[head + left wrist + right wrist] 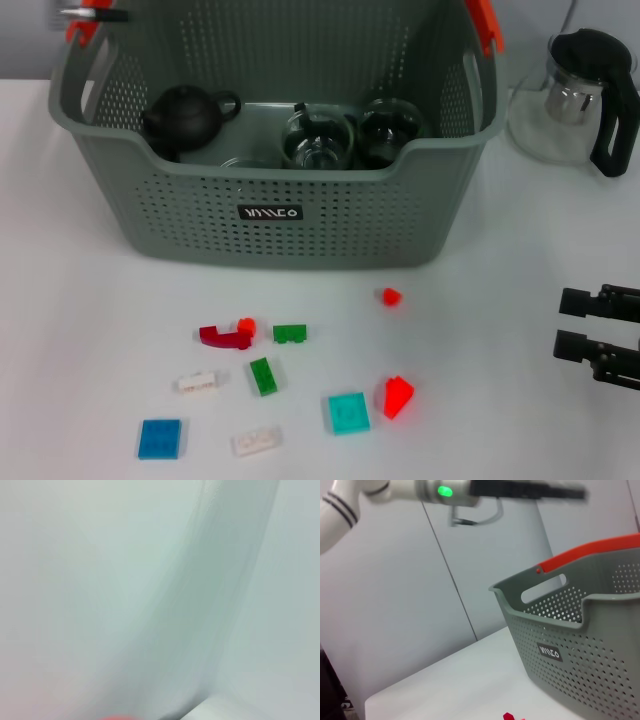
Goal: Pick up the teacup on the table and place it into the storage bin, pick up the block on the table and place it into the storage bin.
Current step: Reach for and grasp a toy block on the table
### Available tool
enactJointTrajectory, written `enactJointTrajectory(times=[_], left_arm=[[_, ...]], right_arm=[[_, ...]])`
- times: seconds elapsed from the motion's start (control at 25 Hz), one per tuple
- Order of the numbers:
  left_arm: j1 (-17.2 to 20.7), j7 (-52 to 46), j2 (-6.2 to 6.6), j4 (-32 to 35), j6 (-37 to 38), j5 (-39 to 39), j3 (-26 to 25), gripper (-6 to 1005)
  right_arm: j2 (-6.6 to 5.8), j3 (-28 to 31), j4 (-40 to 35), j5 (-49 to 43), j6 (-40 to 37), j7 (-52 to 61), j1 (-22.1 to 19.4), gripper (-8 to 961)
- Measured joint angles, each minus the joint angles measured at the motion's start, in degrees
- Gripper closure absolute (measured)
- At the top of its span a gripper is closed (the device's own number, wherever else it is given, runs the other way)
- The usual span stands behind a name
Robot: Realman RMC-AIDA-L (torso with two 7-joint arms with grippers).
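left claw (95,15): above the storage bin's (300,235) far left corner, grip state cannot be told | storage bin: counter's (80,330) far middle, holding a dark teapot (185,115) and what look like glass teacups (320,140) | blocks (262,376): scattered toward near edge | right claw (590,325): released, at right edge

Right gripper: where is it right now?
Head view: the right gripper is low over the table's right edge, right of the scattered blocks, below the glass teapot, well clear of the storage bin.
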Motion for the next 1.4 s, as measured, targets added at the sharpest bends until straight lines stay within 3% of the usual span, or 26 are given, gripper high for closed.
enactJointTrajectory(times=[0.08,0.12,0.2,0.32,0.4,0.44,0.52,0.68,0.8,0.92,1.0,1.24,1.4], left_arm=[[2.4,3.8,2.64,-6.2,8.1,-16.5,-6.1,478],[3.0,4.9,3.57,-9.1,10.7,-20.7,-7.7,478],[3.8,10.3,7.87,-23.1,20.7,-33.3,-11.0,477],[5.0,19.0,12.80,-41.2,29.1,-39.7,-10.9,477],[8.5,24.9,14.17,-49.5,30.8,-36.5,-6.8,477],[8.5,24.9,14.17,-49.5,30.8,-36.5,-6.8,476],[11.6,26.3,13.49,-48.5,30.9,-29.0,-4.3,476],[15.6,26.3,11.71,-37.2,31.7,-16.2,-3.3,475],[17.5,27.5,9.91,-29.4,32.2,-7.0,-2.7,475],[19.4,34.0,7.06,-24.4,31.8,0.8,-2.7,474],[21.1,41.4,5.00,-22.9,30.4,4.2,-3.2,474],[25.2,60.5,1.90,-24.5,25.6,5.6,-5.5,473],[26.2,67.4,1.34,-28.0,23.3,6.1,-8.8,472]], right_arm=[[0.01,0.0,0.0,0.0,0.0,0.0,0.0,350],[0.00,0.0,0.0,0.0,0.0,0.0,0.1,350],[0.00,0.0,0.0,0.0,0.0,0.0,0.2,349],[0.00,0.0,0.0,0.0,0.1,-0.1,0.5,349],[0.00,-0.1,0.0,0.0,0.1,-0.1,0.6,349],[0.00,-0.1,0.0,0.0,0.1,-0.1,0.7,349],[0.00,-0.3,0.0,0.0,0.1,-0.1,0.8,349],[0.00,-0.5,0.0,0.0,0.1,0.0,1.0,349],[0.01,-0.7,0.0,0.0,0.1,0.0,1.1,349],[0.00,-0.7,0.0,-0.1,0.1,0.0,1.1,350],[0.03,-0.7,0.0,-0.1,0.1,0.0,1.2,350],[0.08,-0.6,0.0,-0.1,0.2,0.0,1.2,350],[0.09,-0.4,0.0,-0.1,0.2,0.0,1.2,349]])
